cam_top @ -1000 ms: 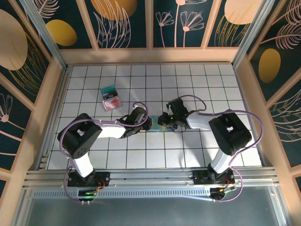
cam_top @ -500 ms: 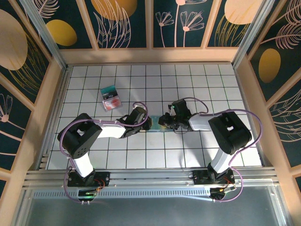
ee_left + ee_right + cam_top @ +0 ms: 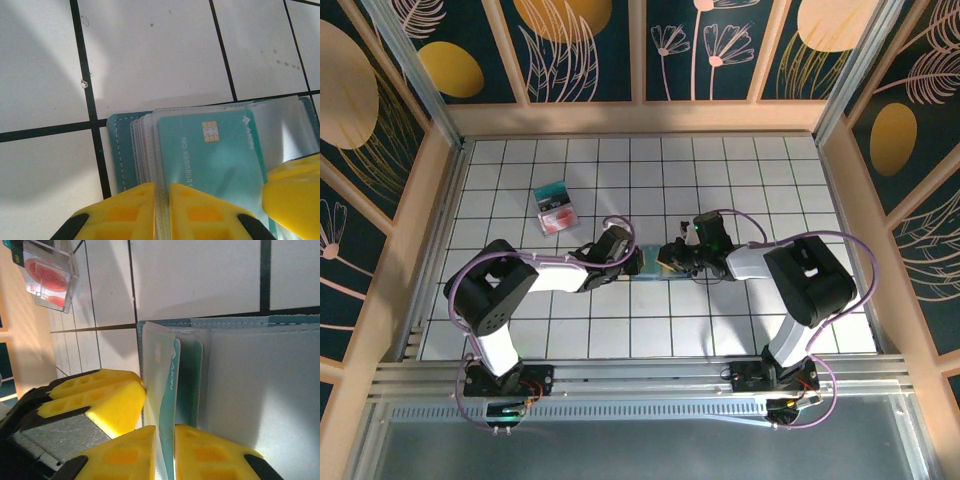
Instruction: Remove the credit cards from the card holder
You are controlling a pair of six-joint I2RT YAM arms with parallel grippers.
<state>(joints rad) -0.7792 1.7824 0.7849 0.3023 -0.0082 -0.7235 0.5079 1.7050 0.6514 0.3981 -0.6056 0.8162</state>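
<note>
Both narrow: left fingers point(image 3: 200, 210) pinch card holder point(image 3: 122, 155), right fingers point(image 3: 210, 455) teal card point(image 3: 167, 385); box point(image 3: 555, 207) apart.

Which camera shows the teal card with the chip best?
Left wrist: the teal card faces the lens, chip plainly visible. Right wrist catches it nearly edge-on; top external, a tiny distant sliver.

Built as a left arm point(image 3: 555, 277) and a right arm point(image 3: 745, 262) of white links and bulky black joint housings. Bolted on black bases point(image 3: 505, 380). Wired with looping purple cables point(image 3: 448, 292). Tipped with blocky yellow fingers point(image 3: 200, 210), moulded with square recesses.
</note>
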